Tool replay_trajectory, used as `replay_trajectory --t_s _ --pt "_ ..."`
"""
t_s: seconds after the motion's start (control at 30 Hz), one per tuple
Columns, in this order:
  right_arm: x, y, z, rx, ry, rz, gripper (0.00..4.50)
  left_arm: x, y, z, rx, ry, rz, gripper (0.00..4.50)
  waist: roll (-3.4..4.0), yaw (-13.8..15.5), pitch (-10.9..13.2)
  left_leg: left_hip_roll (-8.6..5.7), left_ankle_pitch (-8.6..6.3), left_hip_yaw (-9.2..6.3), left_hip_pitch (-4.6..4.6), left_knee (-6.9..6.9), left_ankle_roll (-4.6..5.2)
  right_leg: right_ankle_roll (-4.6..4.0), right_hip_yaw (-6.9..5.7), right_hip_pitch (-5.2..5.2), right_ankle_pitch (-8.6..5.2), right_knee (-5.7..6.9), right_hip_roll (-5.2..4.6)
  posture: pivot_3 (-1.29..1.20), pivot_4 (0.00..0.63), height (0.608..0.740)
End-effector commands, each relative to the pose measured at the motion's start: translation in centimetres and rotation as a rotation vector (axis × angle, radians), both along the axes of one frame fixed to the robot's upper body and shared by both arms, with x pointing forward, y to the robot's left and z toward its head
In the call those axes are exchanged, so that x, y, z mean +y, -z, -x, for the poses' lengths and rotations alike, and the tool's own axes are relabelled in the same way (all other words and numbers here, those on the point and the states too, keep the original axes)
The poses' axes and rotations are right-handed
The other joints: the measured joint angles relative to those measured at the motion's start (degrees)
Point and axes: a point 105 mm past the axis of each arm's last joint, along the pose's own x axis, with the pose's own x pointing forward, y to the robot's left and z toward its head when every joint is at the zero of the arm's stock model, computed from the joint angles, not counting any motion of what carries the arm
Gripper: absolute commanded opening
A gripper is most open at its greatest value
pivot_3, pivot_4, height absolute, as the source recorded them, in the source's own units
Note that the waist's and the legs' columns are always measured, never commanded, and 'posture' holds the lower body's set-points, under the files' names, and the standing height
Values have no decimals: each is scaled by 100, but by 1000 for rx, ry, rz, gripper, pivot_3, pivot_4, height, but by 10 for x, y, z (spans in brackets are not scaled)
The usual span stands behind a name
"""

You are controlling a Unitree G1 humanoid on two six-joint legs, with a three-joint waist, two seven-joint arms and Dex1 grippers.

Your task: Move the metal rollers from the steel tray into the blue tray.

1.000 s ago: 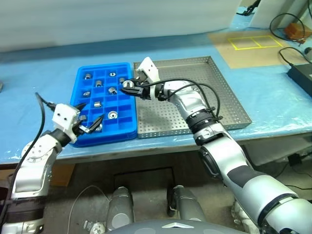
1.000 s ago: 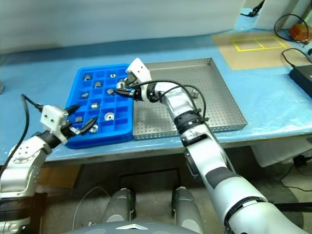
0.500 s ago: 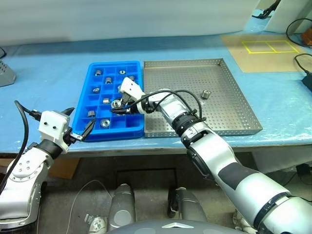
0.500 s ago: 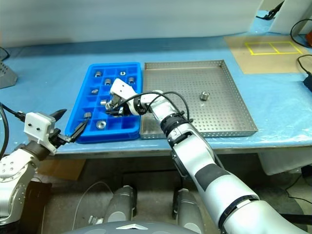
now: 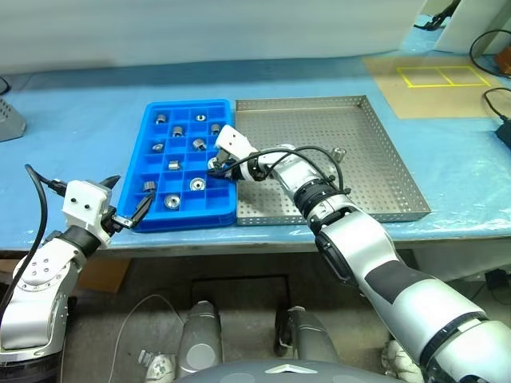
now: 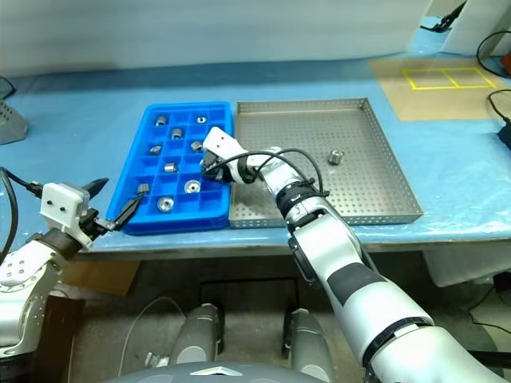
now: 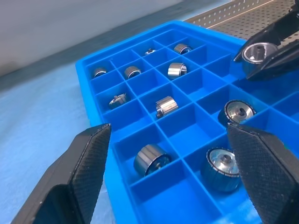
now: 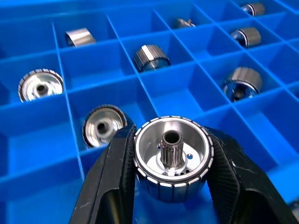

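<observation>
From the head camera: the bright blue plastic compartment tray lies on the light blue table cover, just beside the large grey perforated steel tray, rims side by side. The right gripper hangs over the blue tray's edge nearest the steel tray, its black fingers clamped on a shiny ridged metal roller. One small silver roller sits alone on the steel tray's dotted floor, well apart from the gripper. Down at the near corner of the blue tray, the left gripper waits with its fingers spread wide, nothing between them

Left wrist camera now: the two textured black fingers stand far apart, framing the blue grid. Rollers lie one to a compartment, among them a drum on its side and a disc-faced one. Across the tray, the right gripper's roller is pinched above the cells

Right wrist camera: the held roller sits squeezed between both fingers, hollow splined hub facing the lens, above the blue compartments, several already holding rollers
</observation>
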Motion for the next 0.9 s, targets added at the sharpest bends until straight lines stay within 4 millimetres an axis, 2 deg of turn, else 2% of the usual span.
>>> replay_trajectory --t_s 0.03,0.23,0.43,0.67,0.8,0.9 --pt "2 -18 -9 -79 60 -31 1674 -2 -10 -1 -43 20 -27 4206 0 2 0 1 0 0 0 0 -1 -1 0 0 0 0 1 241 150 740" --pt "1 -29 -23 -76 219 -133 1674 -7 -8 -3 -40 34 -21 4206 0 4 0 0 1 1 0 1 -2 -1 0 1 0 2 0 241 150 740" --pt "4 -23 -22 -39 247 -152 1674 -10 -12 0 -46 33 -20 4206 0 3 0 0 1 1 -1 1 -2 -1 0 0 0 2 1 253 150 740" --pt "13 -28 -20 -41 253 -190 1674 -12 -15 5 -47 19 -17 4206 0 11 0 1 1 1 0 1 -2 -2 0 0 0 3 1 282 150 740" --pt "12 -25 -21 -20 271 -199 3002 -12 -16 7 -46 12 -17 4206 0 15 0 0 1 0 -1 1 -3 -1 0 1 0 3 0 280 150 740" --pt "4 -32 -27 -47 309 -229 3983 -20 -17 2 -45 39 -7 4206 1 11 0 0 1 0 0 1 -3 -1 0 0 0 4 0 234 150 740"
